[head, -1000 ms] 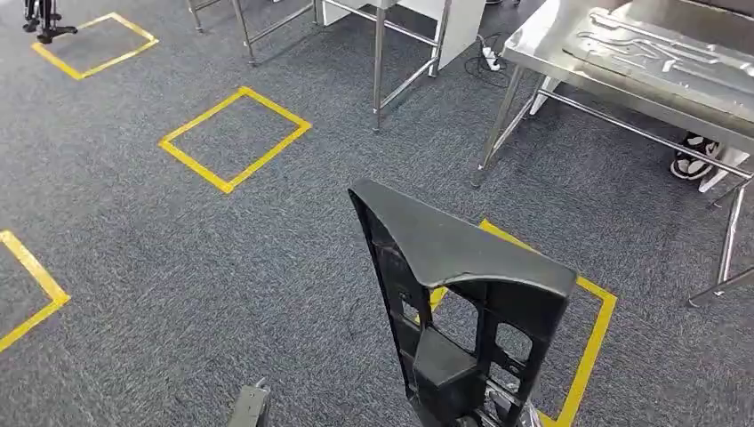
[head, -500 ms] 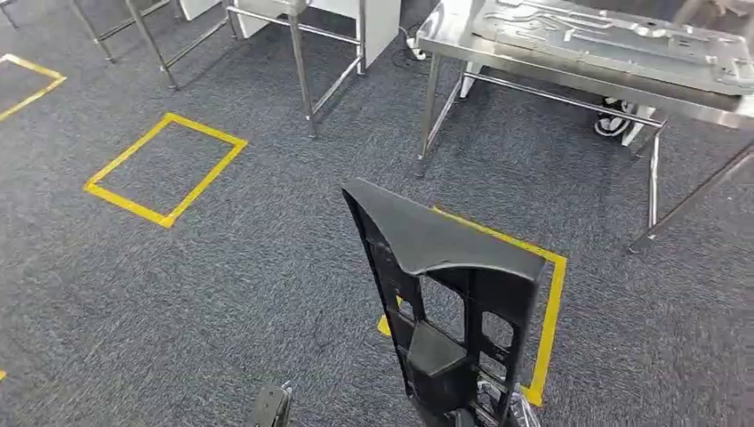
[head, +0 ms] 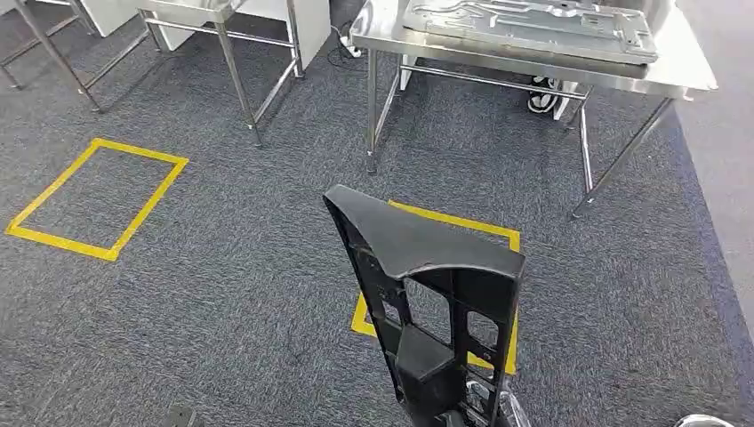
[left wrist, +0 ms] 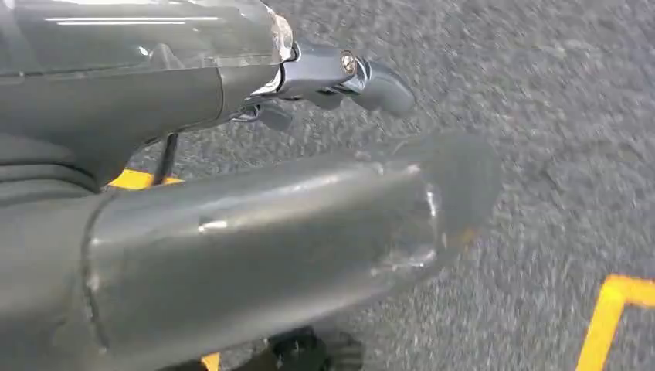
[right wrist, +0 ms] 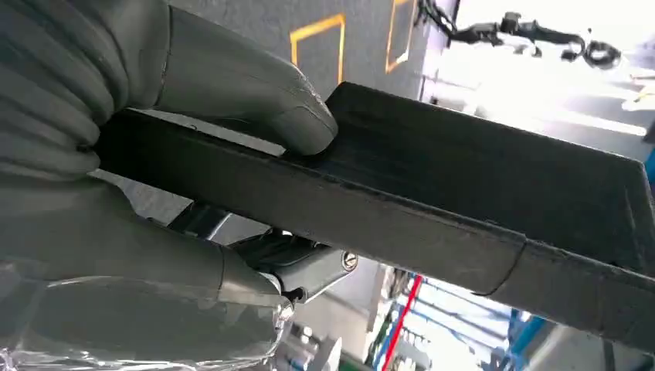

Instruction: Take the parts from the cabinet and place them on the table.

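1. One black plastic part [head: 427, 302], lower centre of the head view, upright; clamped by right hand [right wrist: 116, 170], thumb [right wrist: 239, 89] pressed on its flat face, fingers wrapped beneath.
2. Left hand [left wrist: 232, 224]: hanging over carpet, fingers apart, nothing held.
3. Yellow floor square [head: 511, 267], behind part; nearer centre than a second ago.
4. Steel table [head: 685, 76], upper right, metal panel [head: 533, 22] on it; now squarer ahead, since camera turned. Judged: carry nearly done, placement pending.
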